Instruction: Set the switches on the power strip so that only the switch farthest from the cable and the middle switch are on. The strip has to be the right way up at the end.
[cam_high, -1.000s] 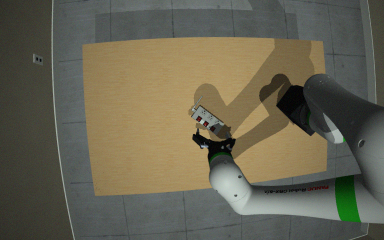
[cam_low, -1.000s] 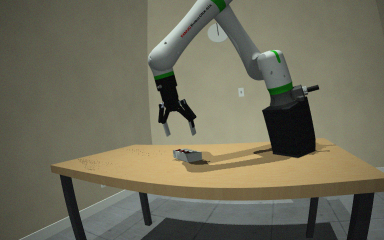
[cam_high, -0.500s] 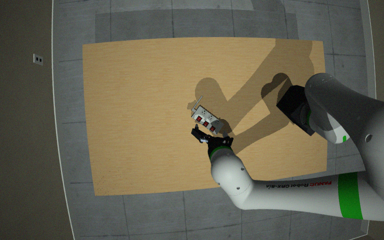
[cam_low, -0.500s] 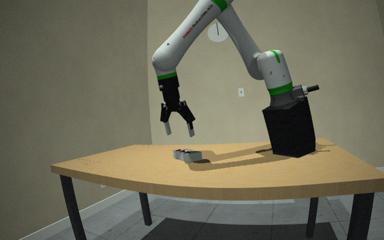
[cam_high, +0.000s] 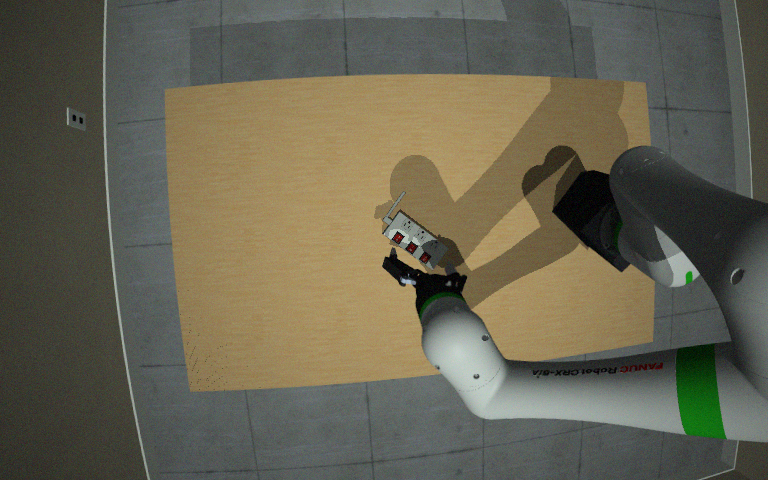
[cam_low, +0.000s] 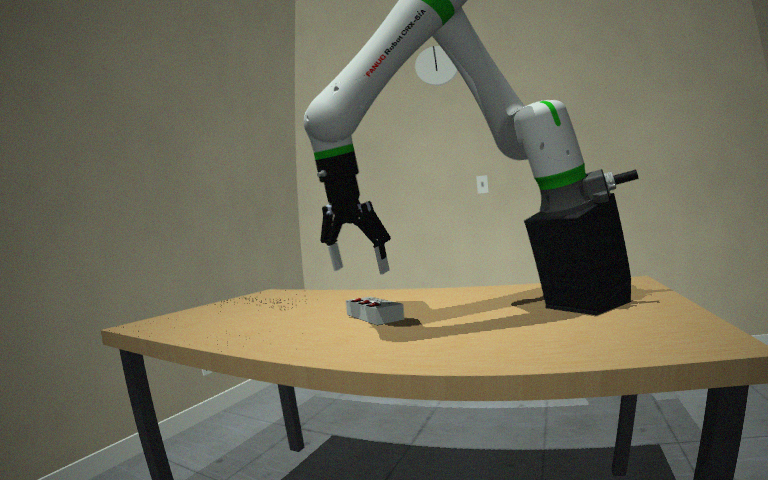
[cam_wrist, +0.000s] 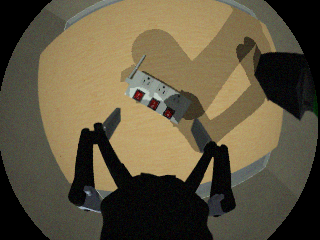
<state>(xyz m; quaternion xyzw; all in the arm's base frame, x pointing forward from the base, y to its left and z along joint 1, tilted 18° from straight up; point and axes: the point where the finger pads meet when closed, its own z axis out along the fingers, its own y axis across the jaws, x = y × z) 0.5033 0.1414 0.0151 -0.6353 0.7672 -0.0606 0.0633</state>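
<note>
A grey power strip (cam_high: 413, 239) lies the right way up near the middle of the wooden table, with three red rocker switches (cam_high: 411, 246) in a row along one long side. Its short cable stub (cam_high: 394, 206) points to the far left end. It also shows in the side view (cam_low: 374, 309) and in the wrist view (cam_wrist: 159, 95). My gripper (cam_low: 359, 263) is open and empty. It hangs well above the table, a little to the near side of the strip, fingers pointing down. In the wrist view the fingers straddle the space just below the strip.
The arm's black base block (cam_low: 578, 260) stands at the far right of the table. The arm's shadow falls across the right half of the table and over the strip's end.
</note>
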